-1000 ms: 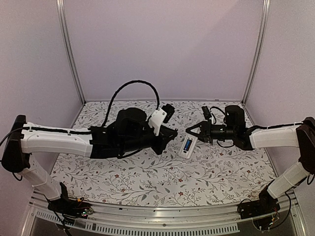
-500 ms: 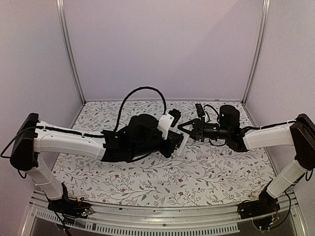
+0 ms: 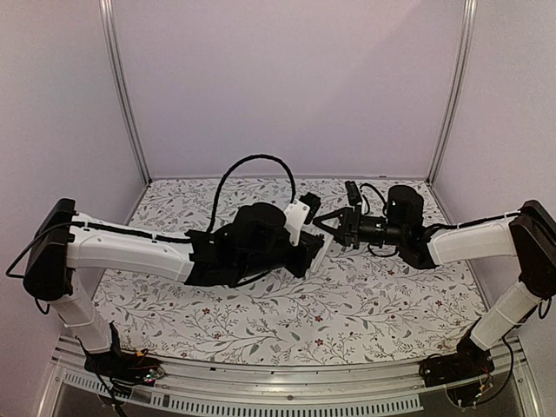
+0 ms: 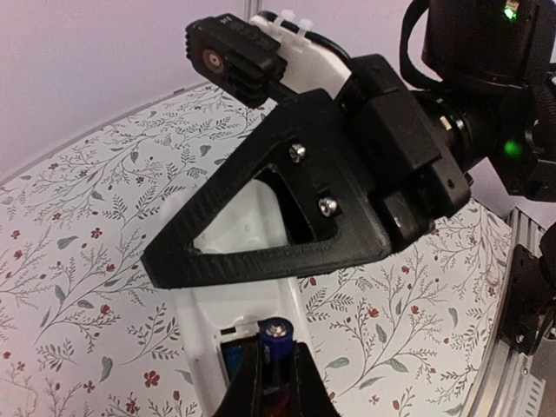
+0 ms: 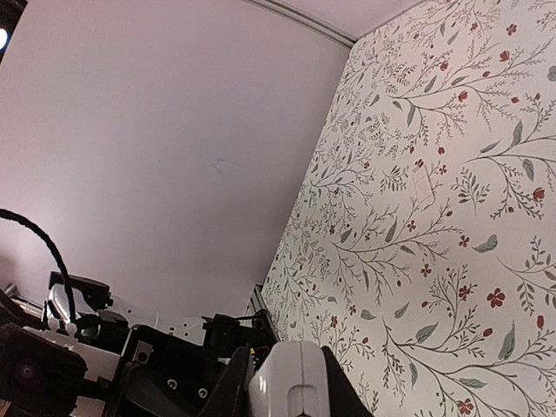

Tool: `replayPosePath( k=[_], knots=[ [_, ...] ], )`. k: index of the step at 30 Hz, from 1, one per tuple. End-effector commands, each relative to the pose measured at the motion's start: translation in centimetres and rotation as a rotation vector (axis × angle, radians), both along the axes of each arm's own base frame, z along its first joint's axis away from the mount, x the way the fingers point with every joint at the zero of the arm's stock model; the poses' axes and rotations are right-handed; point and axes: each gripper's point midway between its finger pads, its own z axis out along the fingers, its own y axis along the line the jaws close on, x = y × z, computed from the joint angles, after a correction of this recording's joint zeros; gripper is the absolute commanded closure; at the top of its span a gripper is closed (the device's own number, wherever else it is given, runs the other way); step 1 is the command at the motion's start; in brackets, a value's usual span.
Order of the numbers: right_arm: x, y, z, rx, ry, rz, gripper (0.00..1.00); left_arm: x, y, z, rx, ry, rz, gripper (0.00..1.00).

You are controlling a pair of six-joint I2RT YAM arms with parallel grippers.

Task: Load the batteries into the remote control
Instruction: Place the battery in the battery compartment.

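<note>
The two arms have closed on each other over the middle of the desk. A second ago the left arm and right arm stood apart with the remote control in plain sight between them; now the left wrist has pushed in until the top view shows only a white sliver of it. That puts the task at the insertion step, by my reading. The right fingers are clamped on the remote's far part and appear to hold it off the desk. The left fingers are pinched shut on the blue battery right at the open bay. In the left wrist view the remote's long axis runs up the picture with a slight lean, its recessed bay face turned to that camera. From above, the axis runs near-to-far, tilted a little right. The battery lies along that same axis, its shiny end cap pointing toward the right fingers. Whether it is seated yet I cannot tell, and the black battery is not to be found.
</note>
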Motion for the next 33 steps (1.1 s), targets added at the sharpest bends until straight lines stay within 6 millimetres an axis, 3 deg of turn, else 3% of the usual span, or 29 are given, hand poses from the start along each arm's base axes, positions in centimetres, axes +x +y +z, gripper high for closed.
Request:
replayPosePath(
  k=[1,6,16,18,24,29,33],
  knots=[
    [0.3,0.6,1.7,0.046,-0.036,0.004,1.0,0.2,-0.2,-0.7,0.031,0.01,0.021,0.96],
    [0.3,0.5,1.4,0.043,-0.032,0.003,1.0,0.2,0.1,-1.2,0.058,0.013,0.026,0.83],
    [0.4,0.4,1.3,0.042,-0.032,0.0,1.0,0.0,0.6,-1.4,0.072,0.016,0.027,0.74],
    [0.4,0.3,1.2,0.04,-0.029,-0.001,1.0,-0.1,0.7,-0.9,0.063,0.009,0.022,0.65],
    [0.6,-0.1,-0.3,0.018,-0.012,-0.012,1.0,-0.1,1.4,2.9,-0.028,-0.018,0.043,0.19],
    [0.8,-0.3,-0.6,0.013,-0.01,-0.014,1.0,-0.9,1.8,5.2,-0.083,-0.02,0.013,0.09],
    [0.4,-0.1,-0.4,0.016,0.006,0.016,1.0,-3.3,2.9,5.3,0.02,-0.159,-0.163,0.01]
  ],
)
